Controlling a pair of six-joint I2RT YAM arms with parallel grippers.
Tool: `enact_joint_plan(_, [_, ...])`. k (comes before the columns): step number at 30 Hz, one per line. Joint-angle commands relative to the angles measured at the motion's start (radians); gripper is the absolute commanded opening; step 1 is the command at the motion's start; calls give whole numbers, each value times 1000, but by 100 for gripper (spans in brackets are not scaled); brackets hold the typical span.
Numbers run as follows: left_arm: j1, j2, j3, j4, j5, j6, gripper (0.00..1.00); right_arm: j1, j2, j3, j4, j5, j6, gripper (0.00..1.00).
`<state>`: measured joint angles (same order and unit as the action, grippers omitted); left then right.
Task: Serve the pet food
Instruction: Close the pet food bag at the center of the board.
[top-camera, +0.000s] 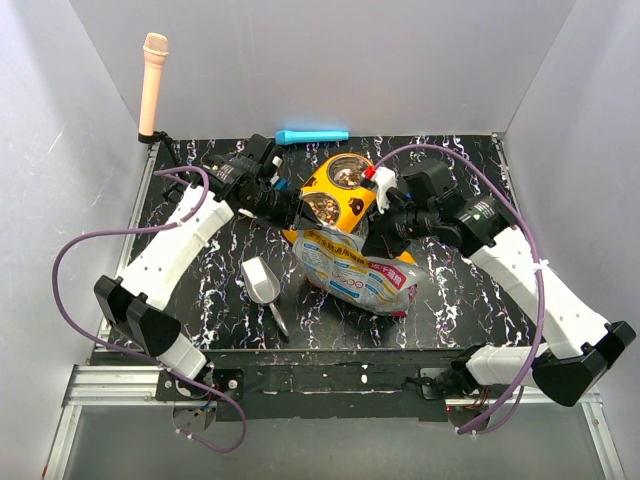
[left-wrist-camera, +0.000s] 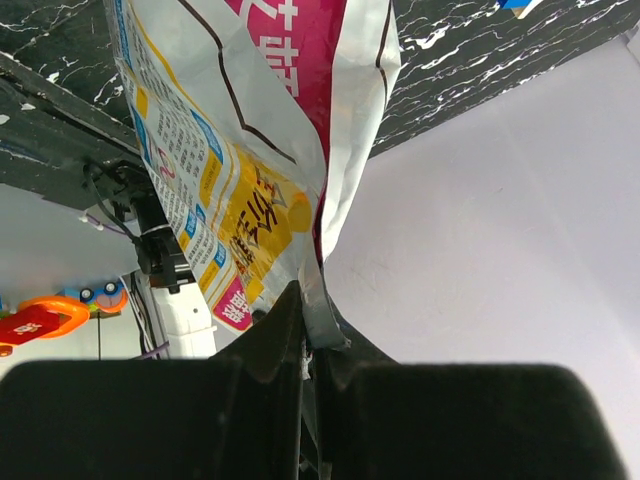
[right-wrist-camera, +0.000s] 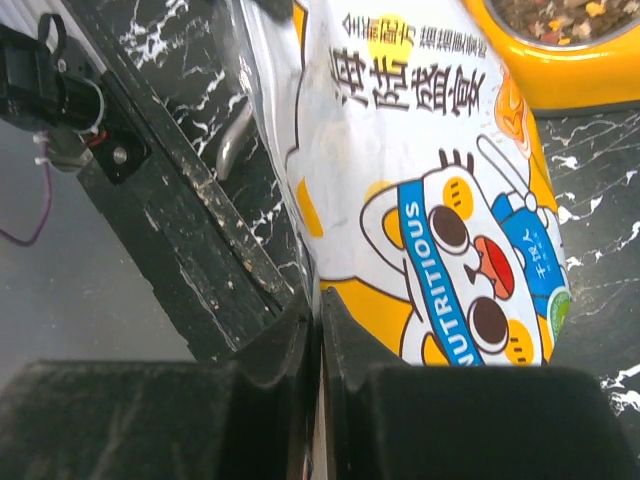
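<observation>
The pet food (top-camera: 345, 174) lies as brown kibble in both wells of the yellow double bowl (top-camera: 357, 205); the right wrist view shows some of it (right-wrist-camera: 560, 15) at the top right. A white, blue and pink foil bag (top-camera: 355, 272) rests in front of the bowl. My left gripper (top-camera: 292, 218) is shut on the bag's left edge (left-wrist-camera: 300, 150), and its jaws pinch the foil in the left wrist view (left-wrist-camera: 312, 322). My right gripper (top-camera: 385, 238) is shut on the bag's other edge (right-wrist-camera: 420, 200), with the foil between the closed jaws (right-wrist-camera: 318, 312).
A white scoop (top-camera: 262, 281) lies on the black marbled table (top-camera: 450, 300) left of the bag. A blue tool (top-camera: 312, 135) lies by the back wall. A beige handle (top-camera: 152, 85) stands at the back left corner. The table's front rail (right-wrist-camera: 190, 250) is close to the bag.
</observation>
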<state>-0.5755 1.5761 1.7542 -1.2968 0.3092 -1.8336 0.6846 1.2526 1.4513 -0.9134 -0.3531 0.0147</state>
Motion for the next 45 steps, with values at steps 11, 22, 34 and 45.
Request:
enact_joint_plan(11, [46,25,54,41,4,14,0,-16,-65,-40,-148,-12,31,1])
enact_joint_plan(22, [52,24,51,37,8,25,0,-92,-128,-83,-171,-70,56,20])
enact_joint_plan(34, [54,44,57,65,13,33,0,-94,-209,-126,-205,39,57,1])
enact_joint_plan(45, [52,-8,-5,129,16,20,33,-89,-165,-32,-176,-18,27,35])
